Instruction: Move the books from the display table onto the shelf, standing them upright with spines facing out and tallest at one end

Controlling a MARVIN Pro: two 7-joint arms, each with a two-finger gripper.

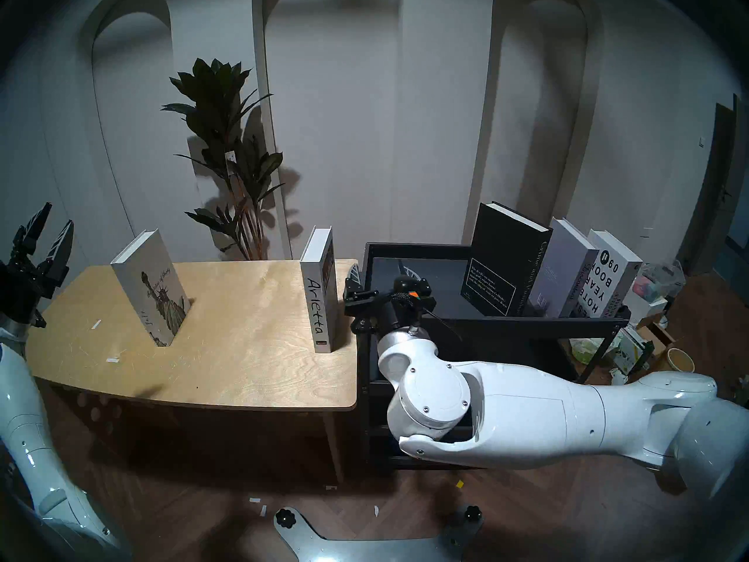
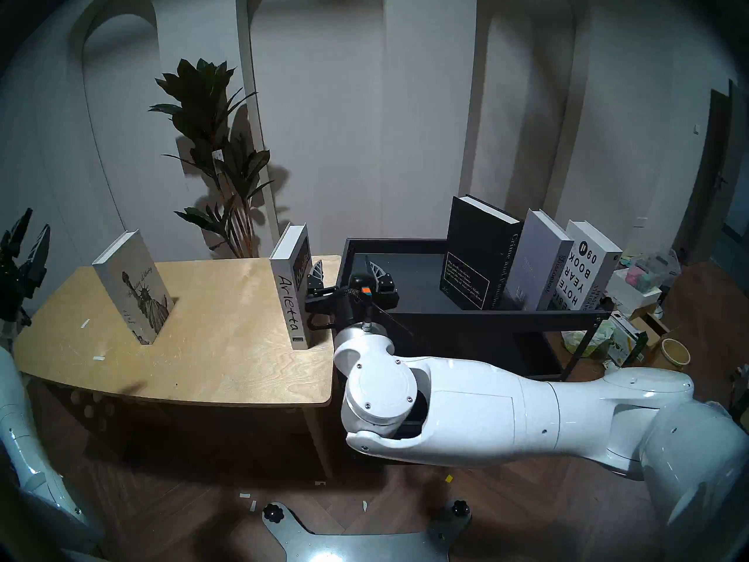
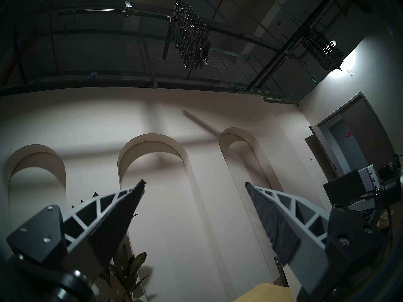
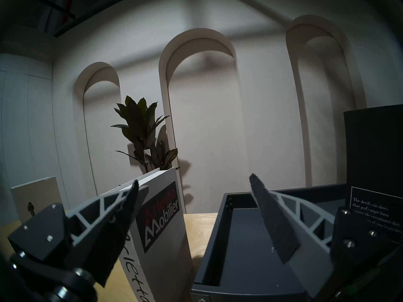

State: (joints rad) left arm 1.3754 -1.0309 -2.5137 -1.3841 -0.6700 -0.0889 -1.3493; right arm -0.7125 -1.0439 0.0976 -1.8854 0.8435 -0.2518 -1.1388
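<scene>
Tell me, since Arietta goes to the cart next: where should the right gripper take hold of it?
Across the upper covers near the spine, coming in from the robot's side: Arietta stands upright, spine toward the robot, and the open right gripper is just to the right of the book.

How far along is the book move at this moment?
Done: three books stand on the black trolley: Crime and Punishment, the grey one and the Design Hotels yearbook, all leaning right. In hand: nothing held; the right gripper, open, sits beside Arietta. Left: Arietta and the Statue of Liberty book remain upright on the wooden table. The left gripper is open, off to the side.
</scene>
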